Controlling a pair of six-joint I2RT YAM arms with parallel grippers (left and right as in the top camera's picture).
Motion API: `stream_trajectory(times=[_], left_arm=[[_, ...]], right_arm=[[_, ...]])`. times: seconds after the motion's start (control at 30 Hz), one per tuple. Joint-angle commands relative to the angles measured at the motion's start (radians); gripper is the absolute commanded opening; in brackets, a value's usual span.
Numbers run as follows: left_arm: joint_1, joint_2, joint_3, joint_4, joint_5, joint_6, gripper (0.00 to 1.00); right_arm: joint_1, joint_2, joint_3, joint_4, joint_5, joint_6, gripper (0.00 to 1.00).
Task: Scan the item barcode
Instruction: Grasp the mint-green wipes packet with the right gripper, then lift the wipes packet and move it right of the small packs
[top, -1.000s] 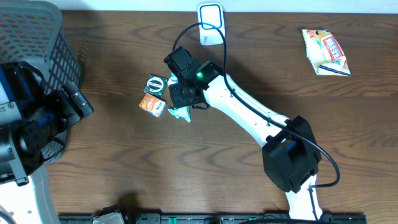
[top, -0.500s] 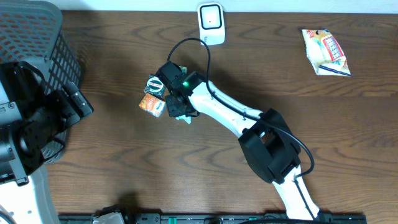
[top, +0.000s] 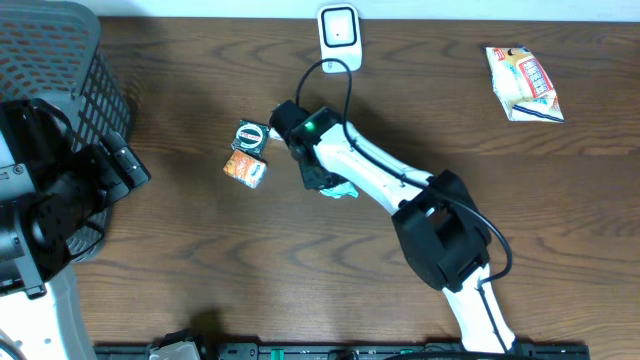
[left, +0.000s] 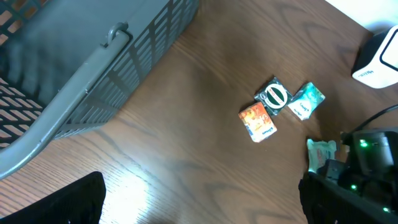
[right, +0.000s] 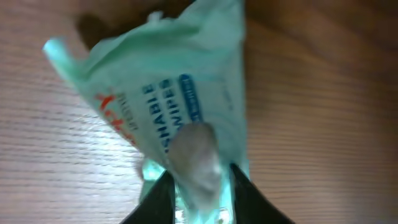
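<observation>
Closest in, the right gripper (right: 196, 186) is pinched narrow on one end of a mint-green soft plastic wipes packet (right: 177, 93), and the crumpled film with blue and red print fans out from the fingers over the dark brown wooden table (right: 323, 112). Whether the packet touches the wood or hangs just above it cannot be told. From overhead, the right gripper (top: 318, 178) and the wipes packet (top: 343, 190) sit near the middle of the table, the white arm angling back toward the near edge. Just left of them lie a small orange square sachet (top: 245, 168) and, touching its far corner, a square sachet with a green-and-white round mark (top: 250, 134); the left wrist view shows a teal sachet (left: 306, 101) beside that one. Well apart on the left, the left gripper (top: 122, 165) stands wide with nothing between its fingers, next to a grey plastic mesh basket (top: 50, 60). At the far edge stands a white box-shaped barcode scanner (top: 339, 35), well apart from the held packet, and far right lies a crinkled yellow-and-red snack bag (top: 525, 83).
</observation>
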Motion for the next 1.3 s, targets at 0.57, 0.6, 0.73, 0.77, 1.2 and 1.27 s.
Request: stream_trajectory(times=[0.57, 0.6, 0.73, 0.77, 1.2, 1.27], left_arm=[[0.005, 0.0, -0.009, -0.002, -0.01, -0.002, 0.98], [0.005, 0.0, -0.009, -0.002, -0.01, -0.002, 0.98], [0.005, 0.0, -0.009, -0.002, -0.01, -0.002, 0.98], [0.005, 0.0, -0.009, -0.002, -0.01, -0.002, 0.98], [0.005, 0.0, -0.009, -0.002, -0.01, -0.002, 0.98], [0.005, 0.0, -0.009, -0.002, -0.01, -0.002, 0.98]], right_arm=[[0.088, -0.074, -0.004, 0.049, 0.074, -0.111, 0.44], [0.09, -0.073, -0.004, 0.051, 0.074, -0.11, 0.44], [0.093, -0.067, -0.004, 0.061, 0.074, -0.109, 0.43], [0.093, -0.065, -0.005, 0.061, 0.074, -0.109, 0.43], [0.092, -0.056, -0.086, 0.123, 0.139, -0.109, 0.43], [0.091, -0.056, -0.111, 0.142, 0.16, -0.109, 0.44]])
